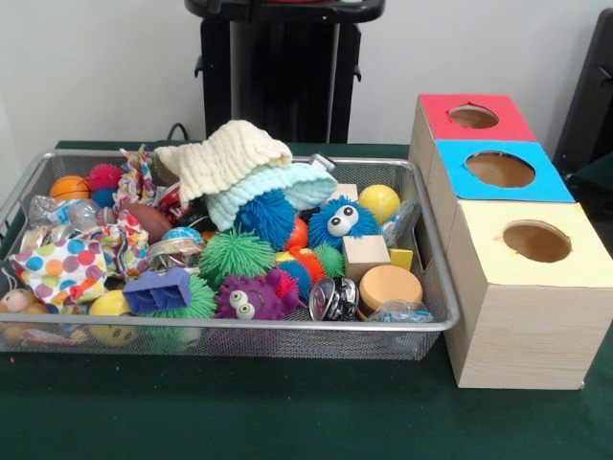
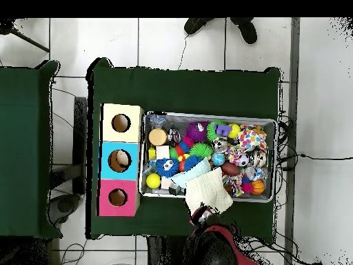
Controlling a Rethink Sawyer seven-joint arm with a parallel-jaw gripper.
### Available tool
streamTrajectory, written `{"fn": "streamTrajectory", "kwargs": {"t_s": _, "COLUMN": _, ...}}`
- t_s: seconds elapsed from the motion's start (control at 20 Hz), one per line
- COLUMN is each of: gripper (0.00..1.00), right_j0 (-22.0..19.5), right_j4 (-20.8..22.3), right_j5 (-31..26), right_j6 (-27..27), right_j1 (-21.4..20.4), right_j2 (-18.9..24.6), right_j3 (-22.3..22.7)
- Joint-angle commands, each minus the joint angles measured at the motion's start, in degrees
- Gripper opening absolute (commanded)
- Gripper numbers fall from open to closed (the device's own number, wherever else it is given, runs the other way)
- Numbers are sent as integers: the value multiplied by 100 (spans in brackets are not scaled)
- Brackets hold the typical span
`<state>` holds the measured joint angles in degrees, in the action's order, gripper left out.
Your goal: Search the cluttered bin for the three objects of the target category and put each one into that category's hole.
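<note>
A: Tabletop first: looking at green cloth (image 1: 287, 412) spreading under everything, and finding the wire basket (image 1: 239, 326) sitting on it, crammed with toys, with three boxes lining up just beside one short end.

B: Noting the tops: red box (image 1: 436, 110), blue box (image 1: 455, 177), yellow box (image 1: 479, 240), each showing one round hole. Not knowing which category is wanted, so not picking a hole yet.

A: Checking the gripper (image 2: 200, 214) from overhead: hanging at the basket's edge nearest the robot, right by the cream cloth (image 1: 225, 158). Cannot tell whether spread or closed; not showing in the front view at all.

B: Judging the search as barely starting, then. Suggesting clearing that cream cloth and the pale blue cloth (image 1: 278, 187) beneath it, both draping over the pile and probably hiding things.

A: Agreeing. Pinching cloth at a raised fold, lifting straight up, setting it down on a corner of the pile.

B: Watching for snagging: the blue fuzzy ball (image 1: 340, 222) and the green spiky ball (image 1: 235, 254) sitting touching the cloths, likely tumbling out.

A: Favouring exposed pieces afterwards, such as the wooden block (image 1: 364, 254) or the yellow ball (image 1: 379, 201), if matching.
</note>
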<state>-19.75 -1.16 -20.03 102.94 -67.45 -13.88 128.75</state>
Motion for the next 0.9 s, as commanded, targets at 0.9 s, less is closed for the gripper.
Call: {"fn": "streamTrajectory", "kwargs": {"t_s": 0.9, "gripper": 100, "right_j0": -3419, "right_j4": 2972, "right_j5": 2201, "right_j6": 38, "right_j1": 1568, "right_j2": 2245, "right_j3": 216}}
